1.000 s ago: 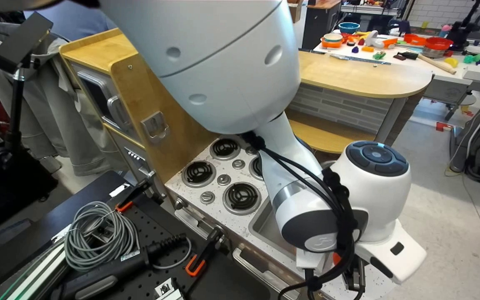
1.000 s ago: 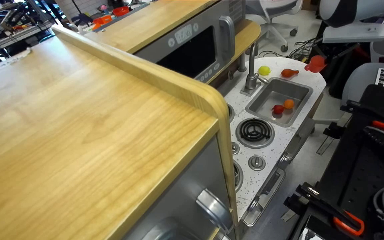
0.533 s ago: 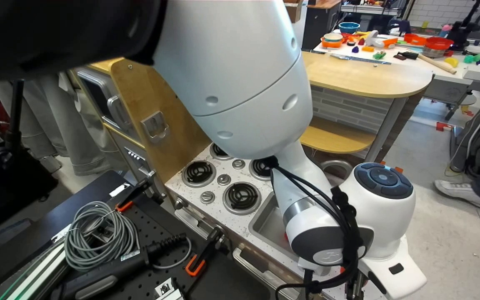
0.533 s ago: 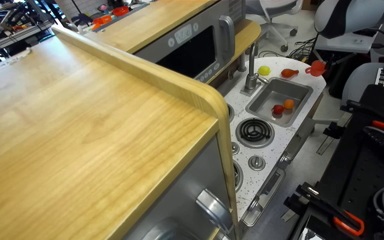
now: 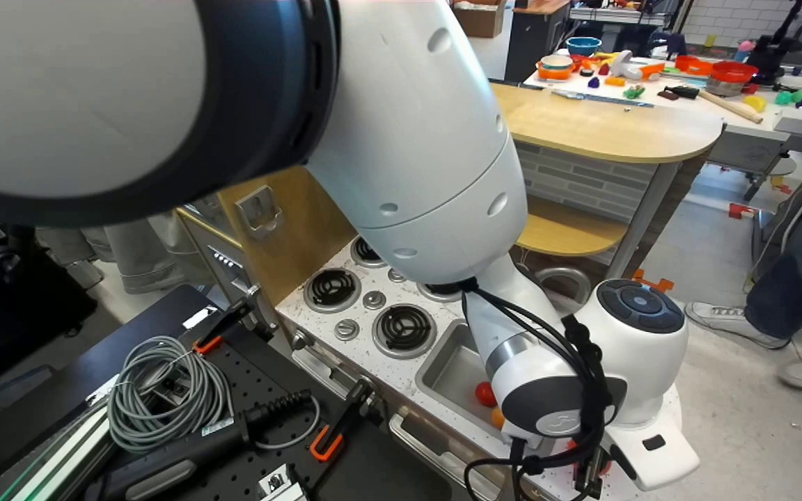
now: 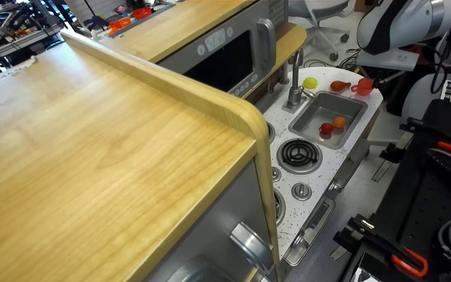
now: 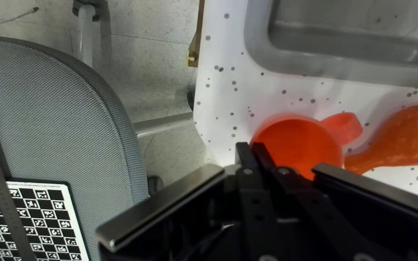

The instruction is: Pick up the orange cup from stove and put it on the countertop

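Note:
The orange cup (image 6: 363,86) is at the rounded end of the white countertop (image 6: 323,74), with its handle toward the carrot-like orange piece (image 6: 340,85). In the wrist view I look down into the open cup (image 7: 299,141). My gripper (image 7: 249,145) is shut on the cup's near rim, one finger inside and one outside. The gripper (image 6: 375,83) holds the cup low; I cannot tell whether its base touches the countertop. In an exterior view the arm mostly hides the cup. The stove (image 5: 373,278) lies beyond the sink, its visible burners bare.
The grey sink (image 6: 294,127) holds a red toy fruit (image 6: 326,128) and an orange lump (image 6: 339,122). A faucet (image 6: 295,70) stands beside it, with a yellow lemon (image 6: 310,82) behind. The countertop's edge drops to the floor beside a grey chair (image 7: 67,119).
My gripper has moved down and inward over the countertop with the cup, bringing it close to the carrot-like piece. The cup is more level. A person has walked into an exterior view.

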`<action>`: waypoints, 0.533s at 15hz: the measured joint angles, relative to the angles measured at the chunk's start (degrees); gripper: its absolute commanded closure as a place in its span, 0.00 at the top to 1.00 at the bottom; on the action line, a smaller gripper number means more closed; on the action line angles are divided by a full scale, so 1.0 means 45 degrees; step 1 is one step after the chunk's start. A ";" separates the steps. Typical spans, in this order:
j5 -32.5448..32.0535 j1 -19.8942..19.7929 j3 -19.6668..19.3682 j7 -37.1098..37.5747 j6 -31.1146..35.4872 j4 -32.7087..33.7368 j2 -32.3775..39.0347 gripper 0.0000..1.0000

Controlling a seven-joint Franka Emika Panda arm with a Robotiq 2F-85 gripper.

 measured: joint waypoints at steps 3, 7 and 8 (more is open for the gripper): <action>0.0000 -0.0009 0.0007 0.0051 -0.0345 0.0320 0.0134 0.46; 0.0000 0.0006 0.0177 0.0043 -0.0368 0.0370 0.0107 0.73; 0.0000 0.0022 0.0254 -0.0010 -0.0355 0.0367 0.0020 0.82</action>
